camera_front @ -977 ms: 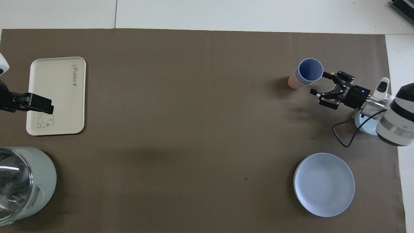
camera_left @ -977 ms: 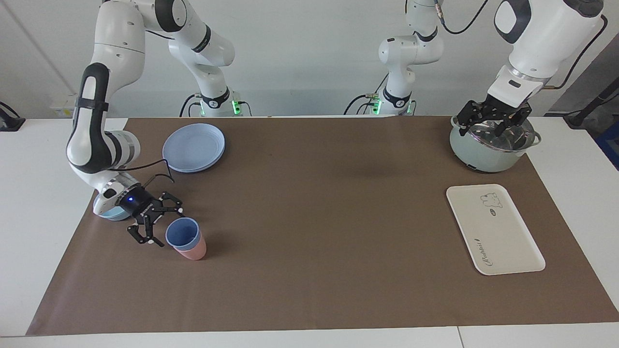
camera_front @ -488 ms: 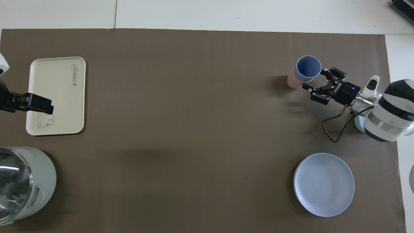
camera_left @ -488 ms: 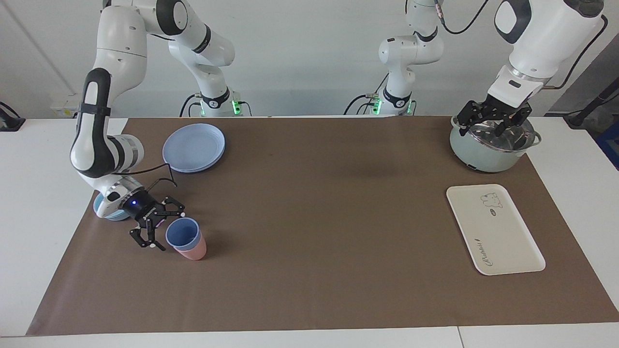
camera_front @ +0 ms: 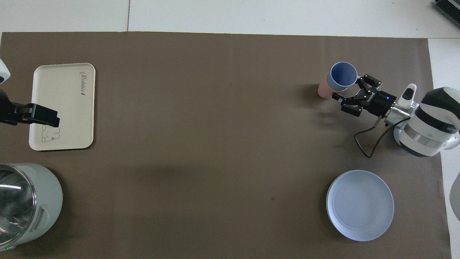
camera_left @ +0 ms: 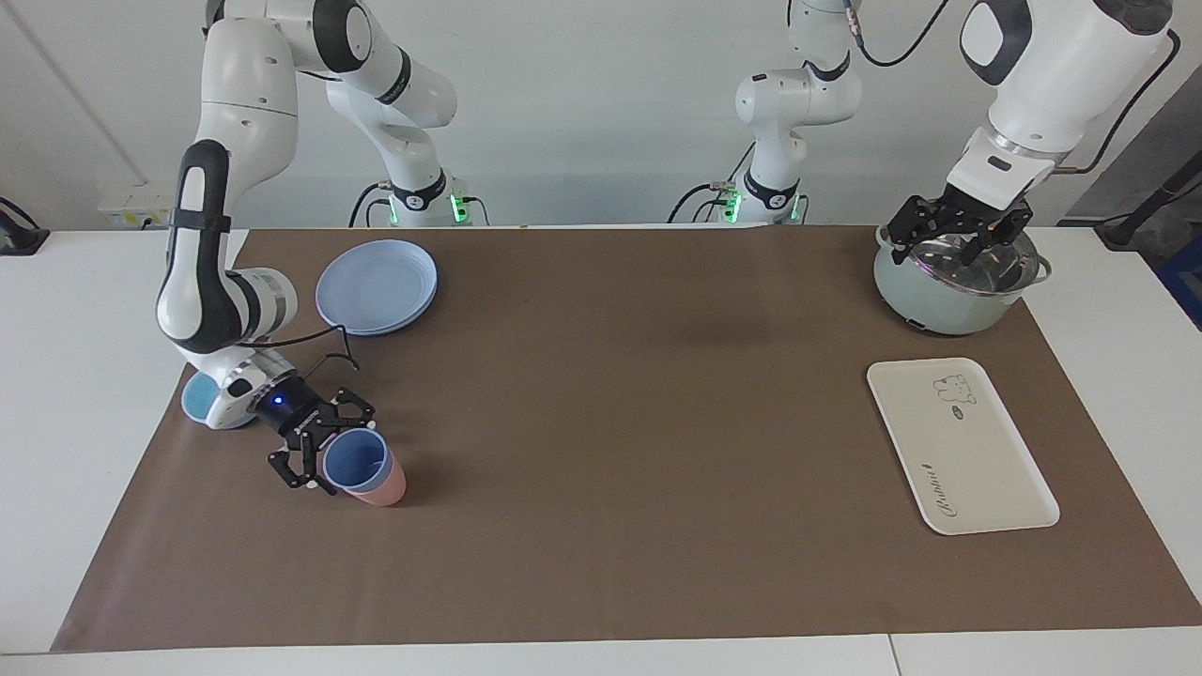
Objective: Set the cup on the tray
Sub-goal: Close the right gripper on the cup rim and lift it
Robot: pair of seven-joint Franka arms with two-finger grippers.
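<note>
Periwinkle cup [camera_left: 354,461], nested in a pink tumbler [camera_left: 383,488], is flanked by the right gripper's [camera_left: 329,453] spread fingers; the left gripper's [camera_left: 958,228] fingers are spread over a tray [camera_left: 939,300].

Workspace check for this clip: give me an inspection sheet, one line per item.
Surface: brown mat on a white table.
Job's things: blue cup nested in a pink cup, toward the right arm's end; tray bare, toward the left arm's end.
Clutter: blue plate; light-blue bowl under the right arm's wrist; pale-green pot.
Grippers: right gripper open, fingers either side of the blue cup; left gripper open, waiting over the tray.
Cables: black cable loops from the right wrist.
Surroundings: white wall; blue object beyond the table.
</note>
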